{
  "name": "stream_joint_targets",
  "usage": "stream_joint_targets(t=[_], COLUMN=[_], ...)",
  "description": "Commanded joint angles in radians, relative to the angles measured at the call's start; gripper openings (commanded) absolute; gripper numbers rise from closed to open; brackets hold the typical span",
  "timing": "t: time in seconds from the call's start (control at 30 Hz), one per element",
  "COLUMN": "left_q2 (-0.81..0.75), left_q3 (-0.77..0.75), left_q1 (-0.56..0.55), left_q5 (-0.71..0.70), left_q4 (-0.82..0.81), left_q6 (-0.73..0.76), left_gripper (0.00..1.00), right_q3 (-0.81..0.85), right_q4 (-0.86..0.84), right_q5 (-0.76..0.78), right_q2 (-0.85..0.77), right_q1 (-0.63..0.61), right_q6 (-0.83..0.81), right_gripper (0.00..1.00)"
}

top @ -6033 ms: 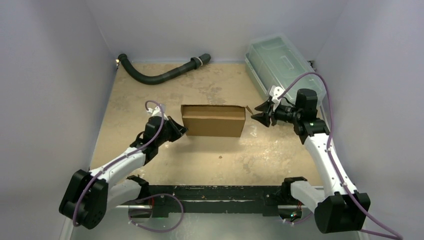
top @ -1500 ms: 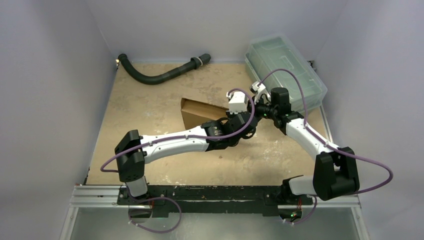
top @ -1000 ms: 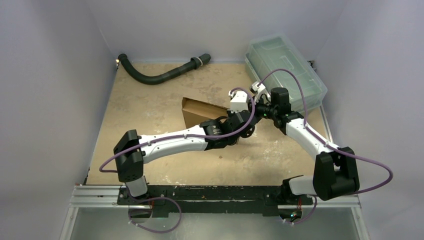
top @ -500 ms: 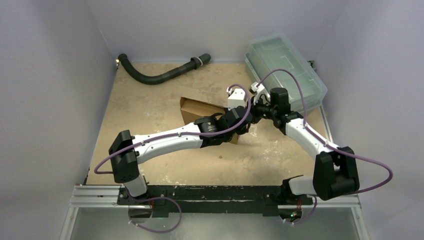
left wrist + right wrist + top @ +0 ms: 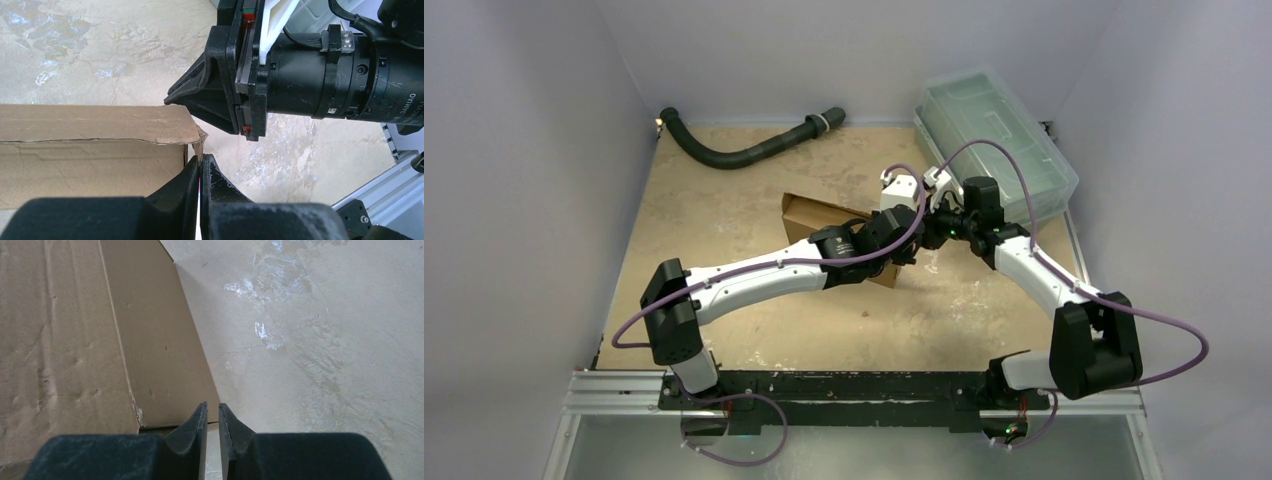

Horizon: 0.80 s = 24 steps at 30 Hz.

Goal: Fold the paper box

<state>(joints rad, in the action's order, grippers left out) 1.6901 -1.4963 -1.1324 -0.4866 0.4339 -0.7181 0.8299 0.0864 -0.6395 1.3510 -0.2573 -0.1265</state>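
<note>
The paper box (image 5: 819, 212), plain brown cardboard, sits tilted at mid-table, half hidden under my left arm. In the left wrist view the box (image 5: 90, 150) fills the lower left. My left gripper (image 5: 200, 162) is shut, with a thin side flap at the box's right corner pinched in its tips. My right gripper (image 5: 936, 222) faces it from the right, its dark fingers (image 5: 200, 95) just above that same corner. In the right wrist view the right gripper (image 5: 213, 407) stands a narrow gap open with a corner of the box's flap showing between the jaws. The box panel (image 5: 75, 330) lies to its left.
A clear greenish lidded bin (image 5: 994, 130) stands at the back right, close behind the right arm. A black hose (image 5: 744, 150) lies along the back left. Grey walls close in on three sides, and a metal rail (image 5: 844, 395) runs along the near edge.
My left arm has risen and swung to the right, toward my right arm. The box has shifted slightly to the far left. The right jaws have closed a little.
</note>
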Motion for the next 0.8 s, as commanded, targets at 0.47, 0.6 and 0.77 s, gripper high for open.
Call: stream_joint_targets(t=[0.47, 0.6, 0.77], left_q2=[-0.065, -0.096, -0.125], left_q3=[-0.014, 0.014, 0.041], left_q1=[0.023, 0.033, 0.042], left_q5=[0.051, 0.081, 0.111], left_q4=[0.040, 0.026, 0.021], left_q6=[0.104, 0.124, 0.138], left_gripper=[0.00, 0.00, 0.00], right_q3=[0.054, 0.030, -0.012], right_q4=[0.174, 0.227, 0.249], right_q5=[-0.082, -0.191, -0.271], right_q2=[-0.139, -0.163, -0.197], right_q1=[0.031, 0.050, 0.052], right_q6=[-0.378, -0.526, -0.666], right_gripper=[0.50, 0.59, 0.68])
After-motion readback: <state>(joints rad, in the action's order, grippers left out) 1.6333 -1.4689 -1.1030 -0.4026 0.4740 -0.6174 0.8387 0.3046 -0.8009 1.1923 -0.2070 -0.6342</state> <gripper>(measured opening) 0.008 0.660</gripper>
